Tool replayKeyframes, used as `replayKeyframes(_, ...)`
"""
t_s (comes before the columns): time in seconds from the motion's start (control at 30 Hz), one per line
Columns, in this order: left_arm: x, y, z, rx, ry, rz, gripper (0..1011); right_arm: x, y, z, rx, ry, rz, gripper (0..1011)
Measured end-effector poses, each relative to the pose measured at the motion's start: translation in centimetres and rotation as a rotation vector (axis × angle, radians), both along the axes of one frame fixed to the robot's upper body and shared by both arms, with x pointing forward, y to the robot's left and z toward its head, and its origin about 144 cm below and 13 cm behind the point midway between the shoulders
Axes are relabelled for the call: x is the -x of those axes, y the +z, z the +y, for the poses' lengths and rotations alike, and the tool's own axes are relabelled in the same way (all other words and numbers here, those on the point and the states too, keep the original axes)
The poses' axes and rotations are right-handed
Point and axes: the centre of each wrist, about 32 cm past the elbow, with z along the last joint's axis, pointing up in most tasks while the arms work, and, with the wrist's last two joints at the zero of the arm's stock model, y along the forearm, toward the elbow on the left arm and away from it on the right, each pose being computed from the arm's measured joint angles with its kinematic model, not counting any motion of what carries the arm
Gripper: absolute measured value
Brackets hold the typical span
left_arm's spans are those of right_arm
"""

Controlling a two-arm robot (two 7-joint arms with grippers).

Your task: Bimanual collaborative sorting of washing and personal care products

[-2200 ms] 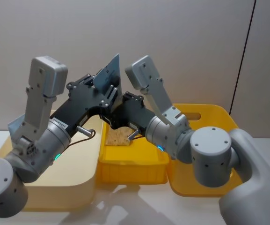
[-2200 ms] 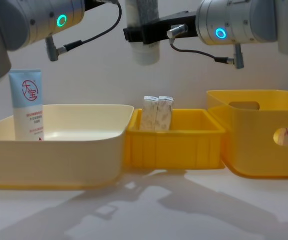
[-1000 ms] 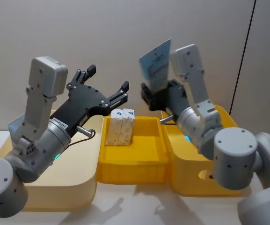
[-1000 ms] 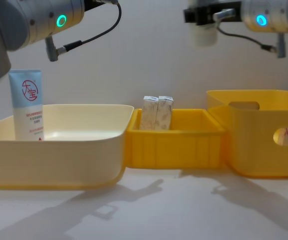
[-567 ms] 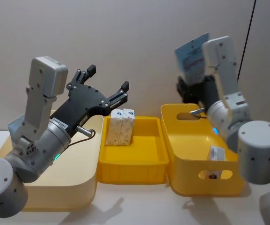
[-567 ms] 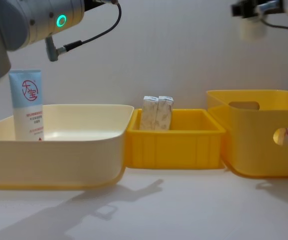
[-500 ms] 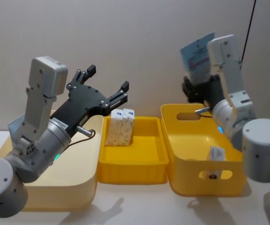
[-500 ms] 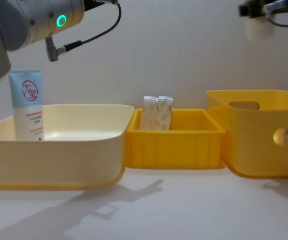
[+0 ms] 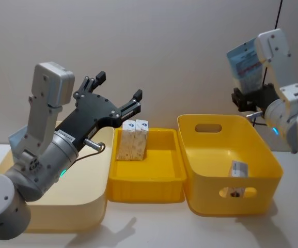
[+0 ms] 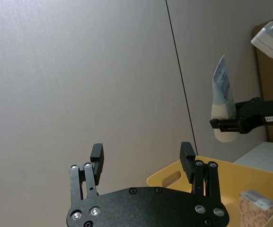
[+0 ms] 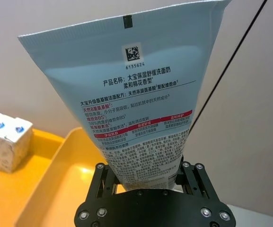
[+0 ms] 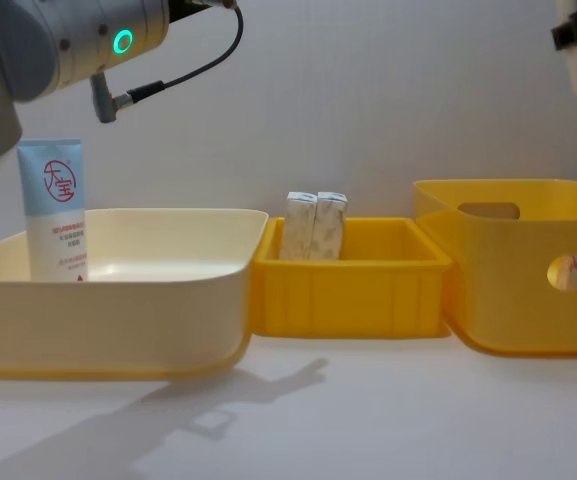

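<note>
My right gripper [image 9: 246, 101] is shut on the cap end of a tube [image 9: 246, 63], held upright and high above the far right corner of the big yellow bin [image 9: 226, 199]. The right wrist view has the tube's printed back [image 11: 136, 94] rising from the fingers [image 11: 101, 184]. My left gripper [image 9: 119, 86] is open and holds nothing, raised above the seam between the cream bin [image 9: 81, 206] and the small yellow tray [image 9: 149, 188]. A second tube [image 12: 53, 210] stands in the cream bin. Two cartons [image 9: 132, 139] stand in the tray. One carton [image 9: 238, 169] lies in the big bin.
The three bins stand side by side along the white table [image 12: 348, 410], close to the grey wall. A black cable [image 9: 275, 31] runs down the wall behind the right arm. Bare table lies in front of the bins.
Both grippers met on the tube above the tray; the left let go and opened. The right arm has carried the tube right, to above the big yellow bin. The left arm stays still.
</note>
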Motion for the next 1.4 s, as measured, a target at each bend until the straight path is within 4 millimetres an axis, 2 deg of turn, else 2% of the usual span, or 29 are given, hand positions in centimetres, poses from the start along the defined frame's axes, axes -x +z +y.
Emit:
replayKeyframes(0.3,0.0,0.0,0.0,0.0,0.0,0.0,1000,-1.5,1.6,-1.8,0.016,0.006,0.124,557)
replayKeyframes(0.57,0.0,0.0,0.0,0.0,0.0,0.0,1000,-3.6,3.1,-3.3,0.009,0.061,0.254,556)
replayKeyframes(0.67,0.0,0.0,0.0,0.0,0.0,0.0,1000,-4.5,3.6,-3.8,0.002,0.085,0.297,639)
replayKeyframes(0.7,0.0,0.0,0.0,0.0,0.0,0.0,999,-4.7,3.7,-3.9,0.0,0.091,0.307,639)
replayKeyframes(0.87,0.0,0.0,0.0,0.0,0.0,0.0,999,-5.7,4.3,-4.5,-0.013,0.116,0.357,834)
replayKeyframes(0.97,0.0,0.0,0.0,0.0,0.0,0.0,1000,-6.1,4.6,-4.8,-0.017,0.126,0.377,885)
replayKeyframes(1.1,0.0,0.0,0.0,0.0,0.0,0.0,1000,-6.4,4.8,-5.1,-0.023,0.134,0.397,1001)
replayKeyframes(1.4,0.0,0.0,0.0,0.0,0.0,0.0,999,-6.9,5.2,-5.6,-0.034,0.146,0.424,1001)
